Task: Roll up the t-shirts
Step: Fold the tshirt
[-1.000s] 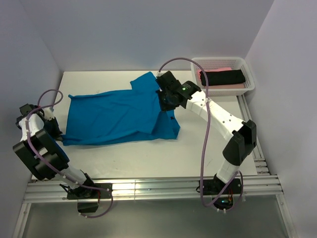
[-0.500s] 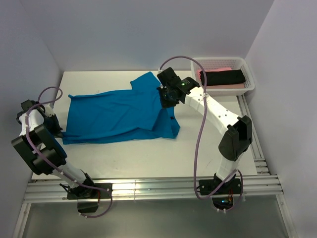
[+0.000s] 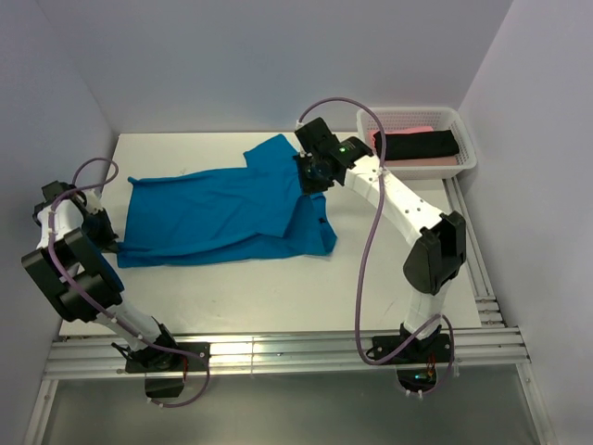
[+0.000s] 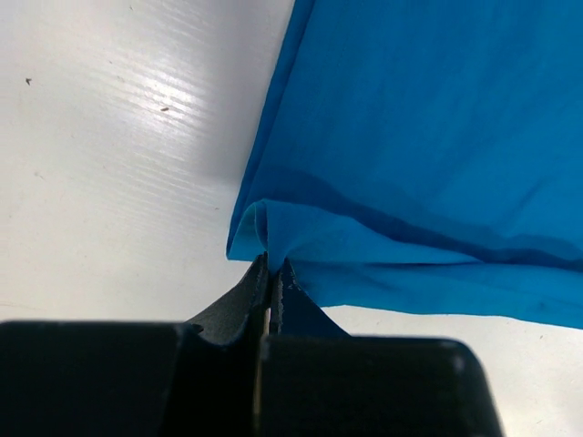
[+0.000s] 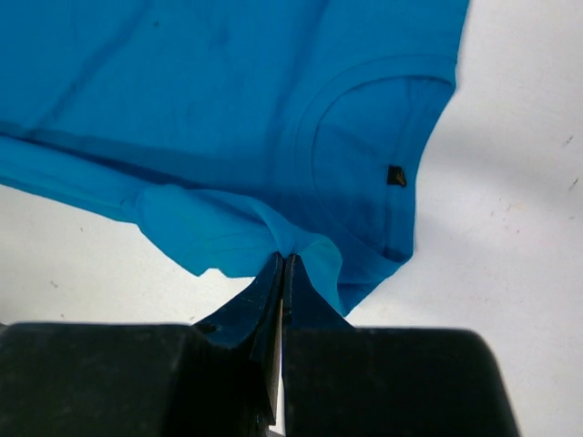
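The turquoise-blue t-shirt (image 3: 222,213) lay flat across the white worktop (image 3: 278,287), folded lengthwise so that a doubled edge ran along its near side. Its hem end pointed left and its collar end pointed right. The left gripper (image 4: 272,265) was pressed together on the shirt's near left corner, with a small bunch of cloth pinched between its fingertips just above the worktop. The right gripper (image 5: 283,259) was likewise clamped on a raised fold of the same shirt at the collar end, just beside the neckline. A small dark label (image 5: 394,175) showed inside the neck there. At the far right corner of the worktop stood a white mesh basket (image 3: 463,167), apart from the spread shirt. It held a black t-shirt (image 3: 417,146) bundled lengthwise on top of a pink t-shirt (image 3: 443,161).
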You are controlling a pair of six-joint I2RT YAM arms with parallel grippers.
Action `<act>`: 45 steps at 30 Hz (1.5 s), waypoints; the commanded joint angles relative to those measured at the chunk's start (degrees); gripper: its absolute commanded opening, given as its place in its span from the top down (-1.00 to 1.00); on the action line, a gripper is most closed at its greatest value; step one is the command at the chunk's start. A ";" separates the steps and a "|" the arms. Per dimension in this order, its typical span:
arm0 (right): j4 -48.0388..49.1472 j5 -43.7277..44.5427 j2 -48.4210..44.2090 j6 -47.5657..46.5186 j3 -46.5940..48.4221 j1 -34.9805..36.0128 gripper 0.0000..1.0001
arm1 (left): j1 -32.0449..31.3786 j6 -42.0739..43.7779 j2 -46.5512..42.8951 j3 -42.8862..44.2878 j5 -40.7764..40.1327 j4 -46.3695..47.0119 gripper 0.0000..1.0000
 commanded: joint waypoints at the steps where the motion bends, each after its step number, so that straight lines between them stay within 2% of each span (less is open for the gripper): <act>1: 0.04 -0.20 1.30 -1.28 3.71 -0.73 1.00 | -0.13 -1.01 0.73 2.68 -0.35 0.16 0.99; 32: -0.49 -0.90 9.13 -2.08 12.24 -3.19 1.00 | -0.13 -1.80 2.67 6.02 0.88 0.24 0.99; 45: -1.45 0.41 14.14 -3.48 21.20 -3.19 1.00 | -0.66 -1.45 3.72 5.67 1.05 0.77 0.99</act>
